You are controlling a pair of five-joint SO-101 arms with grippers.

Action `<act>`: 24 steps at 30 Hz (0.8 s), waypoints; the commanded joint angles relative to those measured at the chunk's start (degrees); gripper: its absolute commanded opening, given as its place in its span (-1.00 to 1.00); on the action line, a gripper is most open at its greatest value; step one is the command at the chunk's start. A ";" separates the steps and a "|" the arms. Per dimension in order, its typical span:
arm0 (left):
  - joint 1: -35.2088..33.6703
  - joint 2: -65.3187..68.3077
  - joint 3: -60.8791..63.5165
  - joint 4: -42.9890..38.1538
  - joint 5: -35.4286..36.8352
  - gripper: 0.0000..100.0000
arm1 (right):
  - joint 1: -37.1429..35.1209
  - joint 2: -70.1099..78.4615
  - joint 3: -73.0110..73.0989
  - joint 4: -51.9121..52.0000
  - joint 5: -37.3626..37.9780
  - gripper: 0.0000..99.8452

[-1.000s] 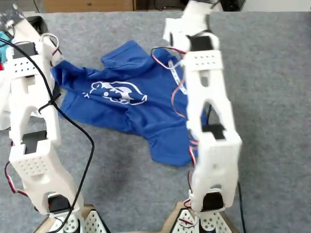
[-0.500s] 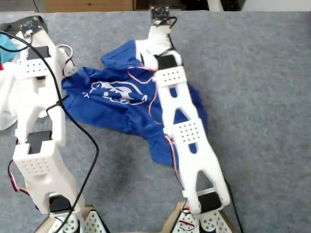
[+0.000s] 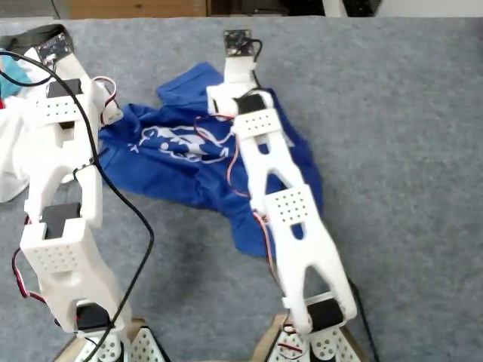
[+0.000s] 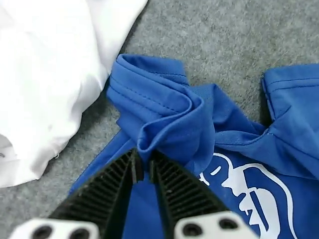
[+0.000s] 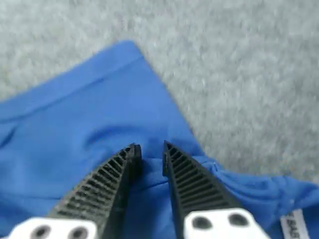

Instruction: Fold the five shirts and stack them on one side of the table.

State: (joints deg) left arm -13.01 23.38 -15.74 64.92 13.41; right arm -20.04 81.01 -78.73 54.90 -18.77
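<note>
The blue shirt (image 3: pixel 181 162) lies rumpled mid-counter (image 3: pixel 407 113), beside a white shirt (image 4: pixel 45 74). The left jaws pinch a bunched sleeve fold. The right jaws, a slit apart, hover over its far sleeve and hold nothing. So thin a pinch could slip, or a one-sided pull could drag the shirt askew. Its white chest print (image 3: pixel 181 142) and small tag (image 5: pixel 294 226) carry nothing legible.

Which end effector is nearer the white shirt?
Left. The left end effector is at the edge of the blue shirt beside the white shirt; the right end effector is over the blue shirt, farther off.
</note>
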 commanded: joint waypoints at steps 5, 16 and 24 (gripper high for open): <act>0.79 -1.01 -0.26 -0.88 -0.44 -0.96 | 1.54 -2.15 -1.80 6.24 -0.09 -0.99; 0.53 -0.92 0.00 -0.88 -0.44 -0.96 | 3.91 -3.30 -16.84 31.47 -0.18 -0.99; 0.70 -0.92 0.97 -0.53 -1.85 -0.96 | 6.55 -6.37 -16.57 43.08 -0.09 -0.98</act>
State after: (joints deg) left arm -13.01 23.38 -15.12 64.92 13.05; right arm -15.38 80.31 -92.35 96.40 -18.77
